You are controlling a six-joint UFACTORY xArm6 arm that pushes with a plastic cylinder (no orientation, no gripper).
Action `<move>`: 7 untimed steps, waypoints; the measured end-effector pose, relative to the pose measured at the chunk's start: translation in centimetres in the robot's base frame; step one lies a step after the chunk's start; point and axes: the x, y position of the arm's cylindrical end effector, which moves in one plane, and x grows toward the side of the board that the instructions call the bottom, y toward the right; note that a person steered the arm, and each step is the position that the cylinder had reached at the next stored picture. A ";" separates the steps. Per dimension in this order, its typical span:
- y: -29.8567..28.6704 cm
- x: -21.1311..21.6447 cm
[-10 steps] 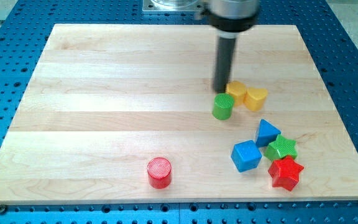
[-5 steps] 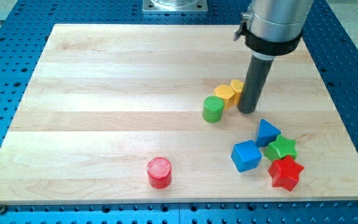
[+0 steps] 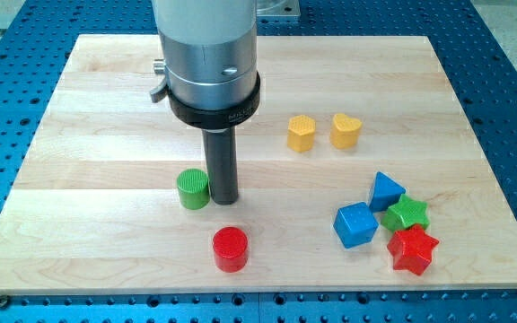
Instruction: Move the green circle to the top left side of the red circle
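The green circle [image 3: 192, 189] stands on the wooden board, up and to the left of the red circle [image 3: 230, 248], with a gap between them. My tip [image 3: 225, 200] rests on the board right beside the green circle's right edge, touching or nearly touching it, and above the red circle.
Two yellow blocks, a hexagon [image 3: 301, 133] and a heart [image 3: 346, 130], sit at the upper right. A cluster at the lower right holds a blue cube [image 3: 355, 224], a blue triangle [image 3: 385, 191], a green star [image 3: 407, 214] and a red star [image 3: 412, 249].
My tip swept from the right of the yellow blocks to the left and down. The green circle slid left and down, close to the red circle. The yellow blocks shifted slightly.
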 end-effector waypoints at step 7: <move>-1.6 2.5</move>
